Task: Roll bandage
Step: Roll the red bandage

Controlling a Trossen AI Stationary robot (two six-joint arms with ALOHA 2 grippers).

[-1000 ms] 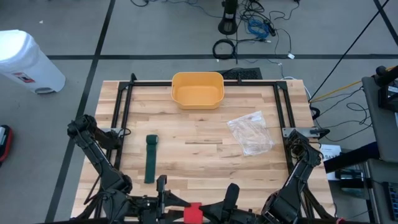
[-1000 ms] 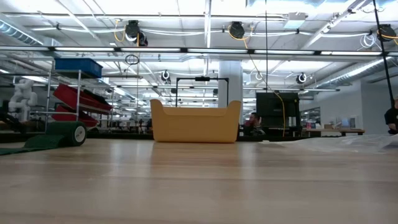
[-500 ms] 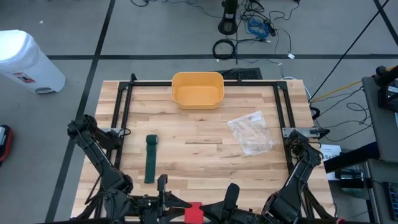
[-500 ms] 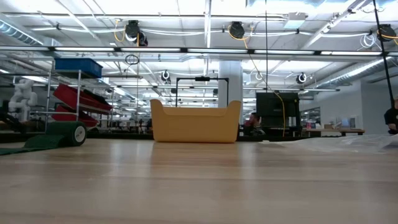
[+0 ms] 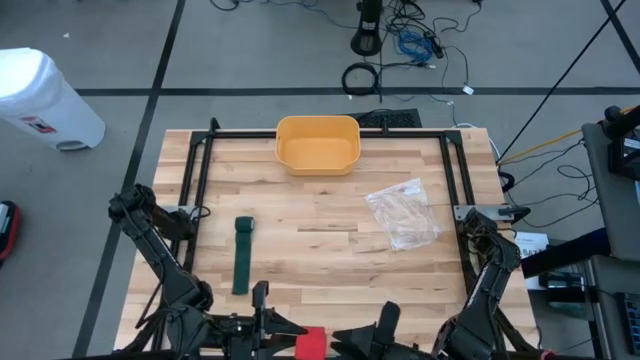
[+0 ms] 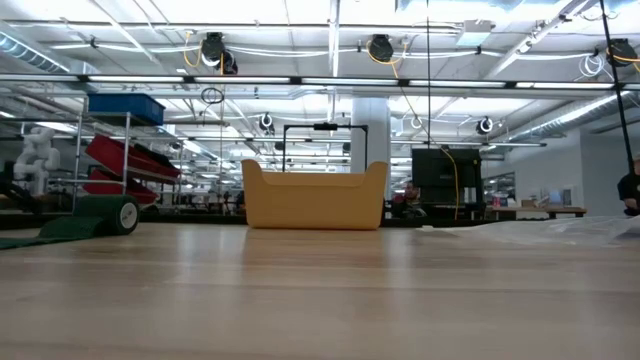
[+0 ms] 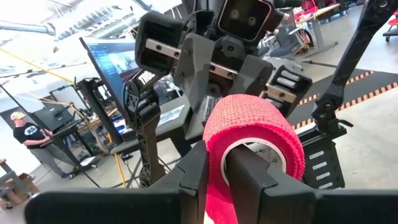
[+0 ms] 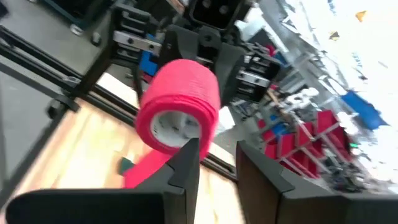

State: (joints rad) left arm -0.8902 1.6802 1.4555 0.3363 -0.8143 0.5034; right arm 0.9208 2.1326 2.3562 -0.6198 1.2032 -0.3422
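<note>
At the worktop's near edge, the left gripper (image 7: 214,171) pinches the soft, bright pinkish red roll (image 7: 252,140) through its core, likely crushable, while the right gripper (image 8: 214,163) stands slightly open, empty, beside it.

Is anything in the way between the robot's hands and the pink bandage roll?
Nothing visible. The left gripper already clamps the pink bandage roll at the table's near edge, and the right gripper faces it, jaws open, with only air between.

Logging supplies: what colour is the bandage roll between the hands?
Bright pinkish red bandage roll; the left wrist view shows it best.
</note>
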